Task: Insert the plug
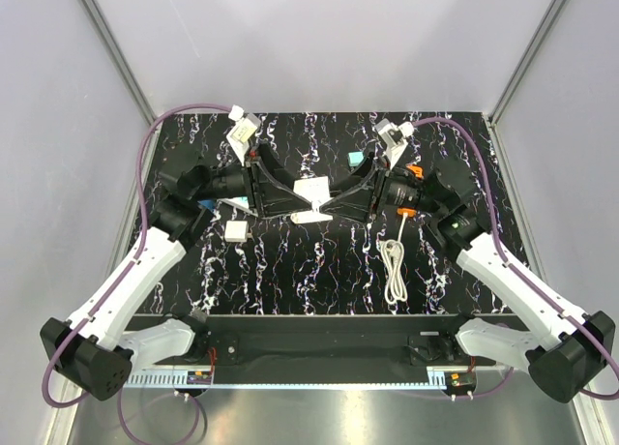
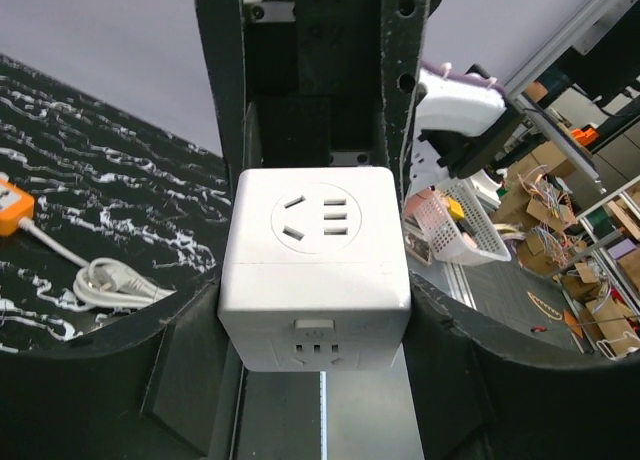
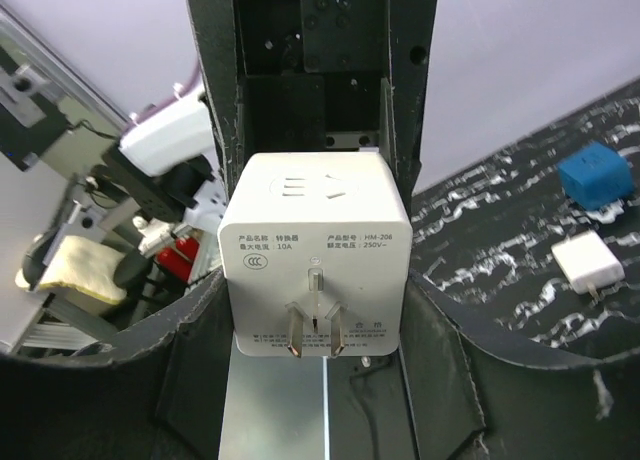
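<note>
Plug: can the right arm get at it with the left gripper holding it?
Probably yes. The plug sits between both grippers. The left gripper clamps only the socket-side half, which leaves the pronged half free. The right gripper has its fingers flanking that half and seems to be touching it.

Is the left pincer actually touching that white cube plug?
Touching. In the left wrist view, both fingers of the left pincer press flush against the plug, no gap.
</note>
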Robot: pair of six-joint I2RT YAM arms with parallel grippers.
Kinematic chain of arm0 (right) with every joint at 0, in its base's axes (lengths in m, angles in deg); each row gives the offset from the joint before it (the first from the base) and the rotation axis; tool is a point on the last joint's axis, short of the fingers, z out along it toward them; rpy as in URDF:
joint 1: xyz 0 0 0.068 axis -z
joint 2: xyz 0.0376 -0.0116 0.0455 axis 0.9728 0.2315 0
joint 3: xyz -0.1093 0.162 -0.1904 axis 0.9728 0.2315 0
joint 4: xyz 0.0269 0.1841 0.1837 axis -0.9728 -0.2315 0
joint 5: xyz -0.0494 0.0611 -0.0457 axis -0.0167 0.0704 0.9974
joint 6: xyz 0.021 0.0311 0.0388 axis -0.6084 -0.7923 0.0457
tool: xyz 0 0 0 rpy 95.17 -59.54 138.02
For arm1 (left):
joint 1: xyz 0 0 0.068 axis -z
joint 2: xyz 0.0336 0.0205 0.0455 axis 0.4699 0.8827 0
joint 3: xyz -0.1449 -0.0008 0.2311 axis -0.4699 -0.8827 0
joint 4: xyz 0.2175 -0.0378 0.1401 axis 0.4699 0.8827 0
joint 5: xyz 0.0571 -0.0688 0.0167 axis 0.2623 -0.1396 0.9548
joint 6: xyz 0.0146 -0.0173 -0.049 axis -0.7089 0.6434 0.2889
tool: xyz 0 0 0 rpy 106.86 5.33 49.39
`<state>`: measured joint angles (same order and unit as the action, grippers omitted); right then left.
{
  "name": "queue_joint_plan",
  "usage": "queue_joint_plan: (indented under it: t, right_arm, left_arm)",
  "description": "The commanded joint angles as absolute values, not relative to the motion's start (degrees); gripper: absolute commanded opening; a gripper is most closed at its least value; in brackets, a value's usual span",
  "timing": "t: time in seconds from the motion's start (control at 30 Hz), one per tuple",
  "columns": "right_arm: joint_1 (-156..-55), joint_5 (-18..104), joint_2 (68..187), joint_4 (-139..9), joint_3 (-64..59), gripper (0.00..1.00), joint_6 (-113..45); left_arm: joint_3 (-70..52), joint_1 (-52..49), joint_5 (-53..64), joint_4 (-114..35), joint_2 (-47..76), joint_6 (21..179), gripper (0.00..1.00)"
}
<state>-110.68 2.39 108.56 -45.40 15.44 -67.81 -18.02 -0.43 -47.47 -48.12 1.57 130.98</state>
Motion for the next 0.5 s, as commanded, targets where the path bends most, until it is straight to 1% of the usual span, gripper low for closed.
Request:
queue_joint_plan:
  t: [0.0,0.23,0.27,0.3,0.33,0.37,0.4,0.43,0.47]
  right_arm:
    - [-111.4,4.8,109.0,-31.2,15.8,0.00,-75.7]
    - [-111.3,5.1,108.5,-28.8,17.1,0.00,-77.1]
    - [-111.4,5.2,108.6,-28.3,17.5,0.00,-77.2]
    - [-111.5,5.5,108.6,-28.3,17.7,0.00,-77.6]
    - [-111.4,5.7,108.6,-28.3,17.9,0.00,-77.6]
    - [-111.4,6.2,108.8,-28.6,18.1,0.01,-77.8]
    - [-111.3,6.4,109.0,-29.3,18.1,0.07,-78.3]
    - [-111.3,7.8,109.2,-32.4,17.7,0.21,-78.0]
    - [-111.4,8.8,108.9,-33.8,17.6,0.48,-77.7]
  left_arm:
    - [-16.3,0.7,-49.2,-59.4,0.0,135.3,0.68]
    - [-18.4,0.6,-49.2,-65.3,-0.4,139.0,0.69]
    - [-18.8,0.6,-49.5,-66.4,-0.2,139.5,0.68]
    - [-19.2,0.6,-49.9,-67.7,0.0,140.2,0.63]
    - [-20.0,0.6,-50.3,-71.1,0.5,142.3,0.41]
    - [-20.4,0.6,-51.0,-72.7,0.9,143.1,0.26]
    - [-20.8,0.6,-51.7,-75.6,1.2,143.8,0.15]
    - [-20.6,0.6,-52.5,-75.9,2.3,145.0,0.00]
    - [-20.4,0.5,-52.5,-75.3,2.6,145.0,0.00]
